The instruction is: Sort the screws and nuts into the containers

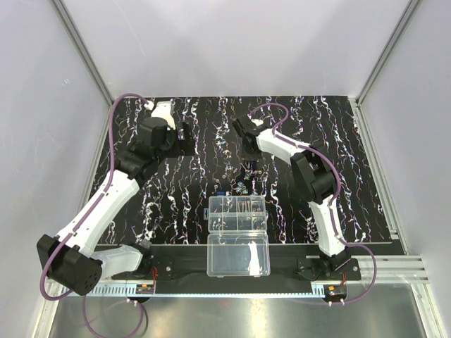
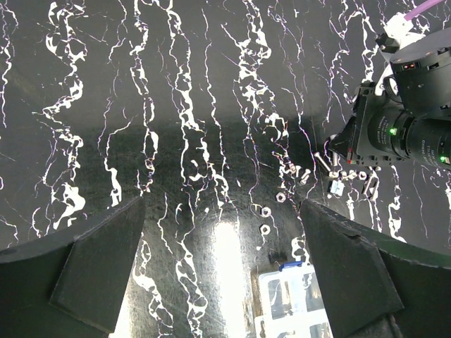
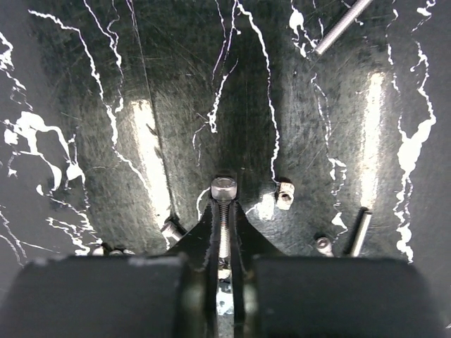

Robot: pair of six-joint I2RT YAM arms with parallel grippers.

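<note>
Top view: the right gripper [image 1: 246, 167] is down on the mat [image 1: 176, 204], at 12 o'clock from the containers [image 1: 237, 213]. The left gripper [image 1: 184, 137] hangs at 10 o'clock from them.

Left wrist view: the left gripper [image 2: 222, 204] is released, with its fingers wide apart. The nuts [image 2: 266, 210] lie on the mat between them.

Right wrist view: the right gripper [image 3: 224, 208] is clenched on a screw [image 3: 224, 189], whose head points to 12 o'clock. One nut [image 3: 284, 193] lies just beside it at 3 o'clock.

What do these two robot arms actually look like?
The left arm and right arm both have white tube-like links between chunky black joints. A thin purple cable loops along each. The fingers are dark, matte wedges.
</note>
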